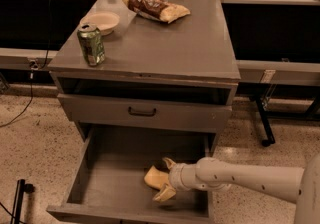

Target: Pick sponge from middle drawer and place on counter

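The pale yellow sponge [151, 177] lies on the floor of the pulled-out middle drawer [115, 178], near its front right. My gripper [161, 180] reaches into the drawer from the right on the white arm [240, 177]. It is open, with one finger [168, 163] behind the sponge and the other in front, so the sponge sits between them. The sponge looks to rest on the drawer floor. The grey counter [165, 43] is the cabinet top above.
On the counter stand a green soda can [91, 44] at the front left, a pale bowl [103, 21] behind it and a brown-and-yellow snack bag [155, 7] at the back. A shut drawer front with a black handle [142, 112] overhangs the open drawer.
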You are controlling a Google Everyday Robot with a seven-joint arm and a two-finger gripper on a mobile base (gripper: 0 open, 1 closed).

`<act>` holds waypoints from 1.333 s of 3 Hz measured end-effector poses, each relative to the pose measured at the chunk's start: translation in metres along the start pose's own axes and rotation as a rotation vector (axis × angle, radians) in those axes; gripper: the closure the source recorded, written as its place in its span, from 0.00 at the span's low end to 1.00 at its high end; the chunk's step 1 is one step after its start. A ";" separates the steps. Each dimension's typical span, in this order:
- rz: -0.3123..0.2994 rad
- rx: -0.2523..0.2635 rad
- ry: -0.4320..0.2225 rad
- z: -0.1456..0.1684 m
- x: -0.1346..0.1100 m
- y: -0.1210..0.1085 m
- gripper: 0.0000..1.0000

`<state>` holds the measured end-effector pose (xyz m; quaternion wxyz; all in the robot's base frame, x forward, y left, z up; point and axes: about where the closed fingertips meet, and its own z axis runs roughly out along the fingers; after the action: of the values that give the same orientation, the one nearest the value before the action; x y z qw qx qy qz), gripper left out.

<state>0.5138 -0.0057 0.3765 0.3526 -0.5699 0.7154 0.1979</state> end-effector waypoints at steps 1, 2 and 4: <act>0.007 0.000 0.000 0.002 0.004 -0.001 0.24; 0.011 -0.008 0.000 0.003 0.007 -0.002 0.47; -0.004 -0.068 -0.090 -0.001 -0.008 -0.003 0.99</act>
<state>0.5173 -0.0017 0.3828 0.3652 -0.5734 0.6905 0.2471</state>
